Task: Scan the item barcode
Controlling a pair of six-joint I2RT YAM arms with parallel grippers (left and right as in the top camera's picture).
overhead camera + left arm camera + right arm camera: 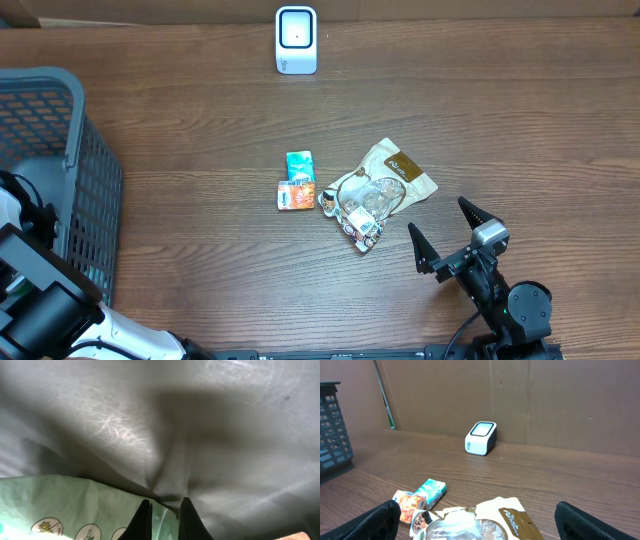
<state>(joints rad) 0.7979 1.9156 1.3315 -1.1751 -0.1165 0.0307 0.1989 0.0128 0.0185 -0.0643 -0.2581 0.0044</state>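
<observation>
The left gripper (165,502), down inside the basket, has its jaws drawn in on a corner of a pale green printed packet (75,505) lying on the scratched grey basket floor. The right gripper (436,214) stands spread wide above the brown wooden table (200,100), holding nothing. The dark grey mesh plastic basket (90,180) sits at the table's left edge. Mid-table lies a tan snack pouch with a clear window (385,180). The white box-shaped barcode scanner (296,40) stands at the far edge. Just left of the pouch are a small teal carton (299,165) and a small orange packet (295,195).
</observation>
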